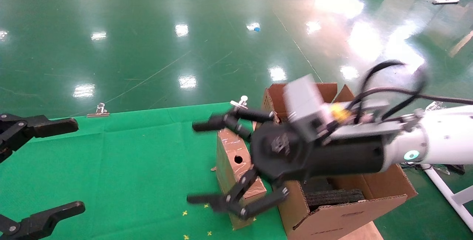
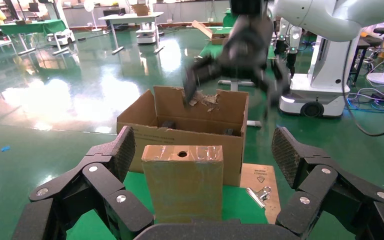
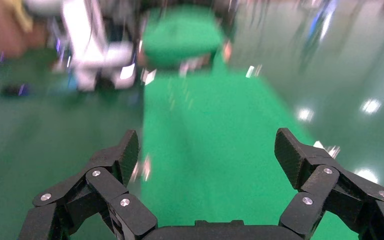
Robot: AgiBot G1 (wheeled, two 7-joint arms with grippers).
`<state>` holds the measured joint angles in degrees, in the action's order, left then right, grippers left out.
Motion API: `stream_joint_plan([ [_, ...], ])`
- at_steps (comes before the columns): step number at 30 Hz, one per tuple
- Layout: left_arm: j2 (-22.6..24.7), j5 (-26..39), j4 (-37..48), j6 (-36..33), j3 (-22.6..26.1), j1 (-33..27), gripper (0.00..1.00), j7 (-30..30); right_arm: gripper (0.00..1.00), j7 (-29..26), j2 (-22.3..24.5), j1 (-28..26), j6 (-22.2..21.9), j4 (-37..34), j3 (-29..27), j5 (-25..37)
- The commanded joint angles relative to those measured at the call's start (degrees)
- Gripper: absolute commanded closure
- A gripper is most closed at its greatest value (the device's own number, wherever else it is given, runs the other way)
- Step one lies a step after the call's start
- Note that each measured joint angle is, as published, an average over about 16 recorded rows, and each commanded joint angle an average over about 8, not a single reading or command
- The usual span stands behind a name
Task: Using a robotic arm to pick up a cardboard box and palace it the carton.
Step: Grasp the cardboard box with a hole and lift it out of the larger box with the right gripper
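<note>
Green table (image 1: 111,166), cardboard box (image 1: 236,166) only outside right wrist view.

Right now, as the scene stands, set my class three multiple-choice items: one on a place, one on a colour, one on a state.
1. Where does the box stand?
A) on the cloth, beside the carton
B) inside the carton
C) on the floor

2. What colour is the cloth?
A) red
B) green
C) white

3. How is the right tool?
A) shut on the box
B) shut on nothing
C) open

Answers:
1 A: the box stands upright on the cloth, next to the carton's outer wall.
2 B: the cloth is green in all views.
3 C: its fingers are spread wide near the box and grip nothing.

The left tool is open at the cloth's left side.
</note>
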<state>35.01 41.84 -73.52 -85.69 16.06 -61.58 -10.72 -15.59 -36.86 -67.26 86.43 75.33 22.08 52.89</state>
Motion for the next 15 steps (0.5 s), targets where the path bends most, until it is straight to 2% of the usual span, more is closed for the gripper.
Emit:
stream_joint_plan([
  [1, 0.00, 0.00, 0.01, 0.00, 0.01, -0.01, 0.00, 0.01, 0.00, -1.35, -0.10, -1.37, 0.00, 0.86, 1.54, 3.13],
  [9, -0.01, -0.03, 0.01, 0.01, 0.05, -0.02, 0.00, 0.03, 0.00, -8.36, -8.43, -15.47, 3.61, 1.57, 15.59, 22.71],
  [15, -0.03, -0.05, 0.02, 0.02, 0.07, -0.03, 0.00, 0.04, 0.00, -12.80, -12.49, -27.08, 4.57, 1.30, 27.33, 30.58],
])
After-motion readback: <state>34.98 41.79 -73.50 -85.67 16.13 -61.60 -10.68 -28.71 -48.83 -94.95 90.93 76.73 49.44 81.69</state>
